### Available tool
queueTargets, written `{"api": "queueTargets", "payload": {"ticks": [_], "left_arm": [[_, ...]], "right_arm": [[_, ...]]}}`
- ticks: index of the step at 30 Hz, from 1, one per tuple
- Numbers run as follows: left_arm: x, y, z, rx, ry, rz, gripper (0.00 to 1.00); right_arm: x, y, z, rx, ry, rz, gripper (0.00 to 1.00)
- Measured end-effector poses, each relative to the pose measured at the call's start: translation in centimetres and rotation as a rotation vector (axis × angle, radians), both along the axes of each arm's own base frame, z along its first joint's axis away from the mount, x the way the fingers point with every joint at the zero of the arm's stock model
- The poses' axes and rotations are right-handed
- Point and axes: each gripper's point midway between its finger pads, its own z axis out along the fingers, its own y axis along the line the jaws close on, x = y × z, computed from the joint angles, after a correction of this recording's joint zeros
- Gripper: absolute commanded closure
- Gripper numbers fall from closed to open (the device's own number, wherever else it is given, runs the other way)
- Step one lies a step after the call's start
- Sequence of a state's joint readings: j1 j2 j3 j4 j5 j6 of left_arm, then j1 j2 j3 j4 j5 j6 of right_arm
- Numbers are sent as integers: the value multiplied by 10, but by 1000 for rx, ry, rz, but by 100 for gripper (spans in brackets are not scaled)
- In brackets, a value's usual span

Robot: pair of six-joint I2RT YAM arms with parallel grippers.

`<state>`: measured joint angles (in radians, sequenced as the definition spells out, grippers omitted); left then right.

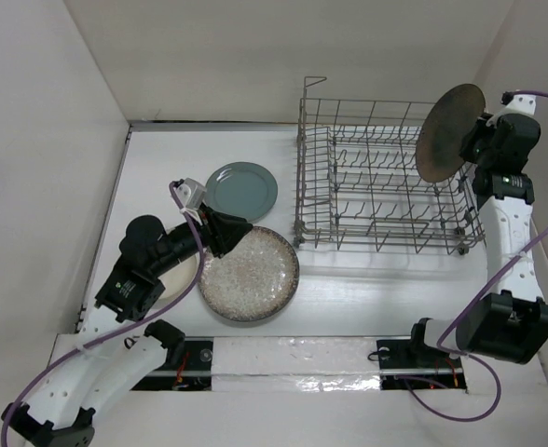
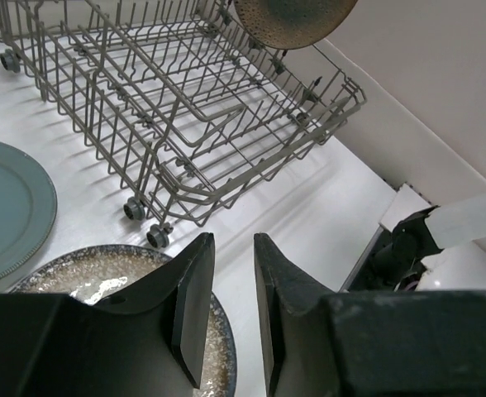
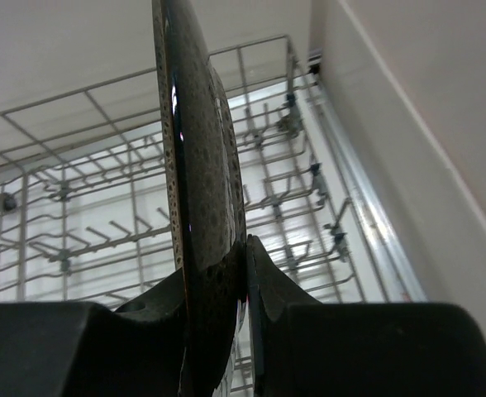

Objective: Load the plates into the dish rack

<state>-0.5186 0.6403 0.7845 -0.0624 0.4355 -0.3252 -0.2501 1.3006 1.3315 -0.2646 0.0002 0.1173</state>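
The dish rack point(image 1: 381, 182) stands at the back right with no plates in it. My right gripper point(image 1: 472, 140) is shut on the brown plate point(image 1: 451, 119), held on edge above the rack's right end. In the right wrist view the brown plate point(image 3: 197, 165) is clamped upright between the jaws of that gripper point(image 3: 243, 252). The large speckled plate point(image 1: 249, 275) lies flat near the front. The grey-blue plate point(image 1: 241, 189) lies behind it. My left gripper point(image 1: 226, 231) is open and empty high above the speckled plate's rim point(image 2: 86, 277). A cream plate edge point(image 1: 186, 270) shows under the left arm.
The rack point(image 2: 185, 99) has small wheels along its near side. White walls close in the table on the left, back and right. The right arm's base point(image 2: 441, 248) shows at the table's front edge.
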Motion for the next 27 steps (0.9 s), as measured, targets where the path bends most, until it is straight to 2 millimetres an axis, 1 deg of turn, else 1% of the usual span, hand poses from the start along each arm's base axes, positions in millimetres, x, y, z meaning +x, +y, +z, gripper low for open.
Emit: {"api": "queueTargets", "payload": {"ticks": [2,5,7,14,20,27], "left_arm": [[-4,1,4,5,-19,5,74],[-7,3,5,16,-31,28,73],[-7,5,5,24,-32,46,72],[-8,6,-2,50,-21,71,71],[-8,7,-4,59,-18,77,71],[-7,7,-5,62,-16,83,71]], "right_arm": [[-3,-7,4,-38,2,-1,100],[-9,-18,9,-119,35,-7,100],[-13,-21,11,-162,48,0,100],[-26,-14,9,-222,93,59,100],[-31,-13,2,-241,121,70,100],[-37,-16,-17,-250,173,66,100]]}}
